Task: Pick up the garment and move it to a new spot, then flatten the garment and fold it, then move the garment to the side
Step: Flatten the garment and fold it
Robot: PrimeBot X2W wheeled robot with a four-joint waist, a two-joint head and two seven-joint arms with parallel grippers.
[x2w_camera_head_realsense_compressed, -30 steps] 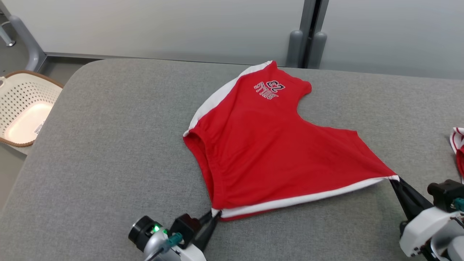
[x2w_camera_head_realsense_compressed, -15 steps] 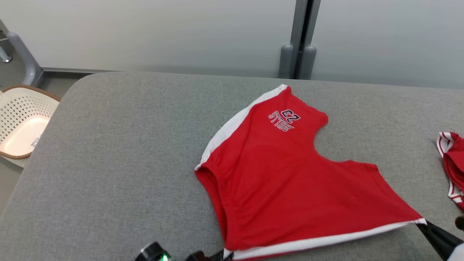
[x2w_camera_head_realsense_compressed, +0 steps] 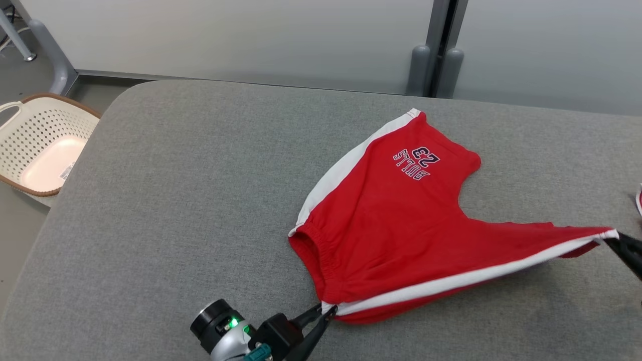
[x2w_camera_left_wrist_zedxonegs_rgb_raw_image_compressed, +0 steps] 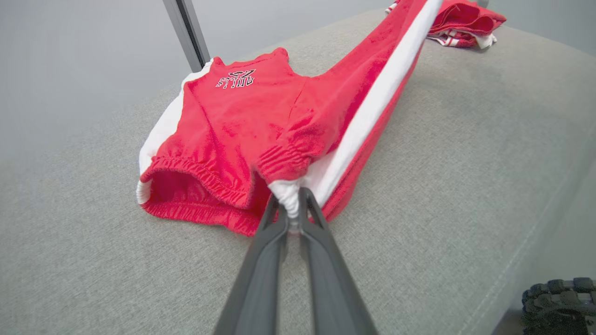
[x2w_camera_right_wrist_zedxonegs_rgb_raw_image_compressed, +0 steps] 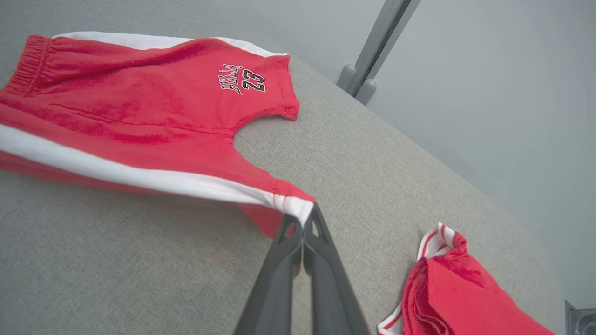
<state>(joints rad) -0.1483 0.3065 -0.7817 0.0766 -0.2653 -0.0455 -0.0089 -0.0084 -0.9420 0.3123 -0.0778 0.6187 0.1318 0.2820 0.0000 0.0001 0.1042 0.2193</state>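
On counter [x2w_camera_head_realsense_compressed: 175, 200], shorts [x2w_camera_head_realsense_compressed: 401, 220] lie mid-right, near edge raised. Left hand [x2w_camera_head_realsense_compressed: 327, 312] clenched on waistband corner, right hand [x2w_camera_head_realsense_compressed: 613, 241] clenched on leg-hem corner. Edge taut between them, probably to draw fabric flat.

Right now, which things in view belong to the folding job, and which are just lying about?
In the job: red shorts, left gripper and right gripper, each shut on a white-striped corner.
Lying about: second red garment, white basket.
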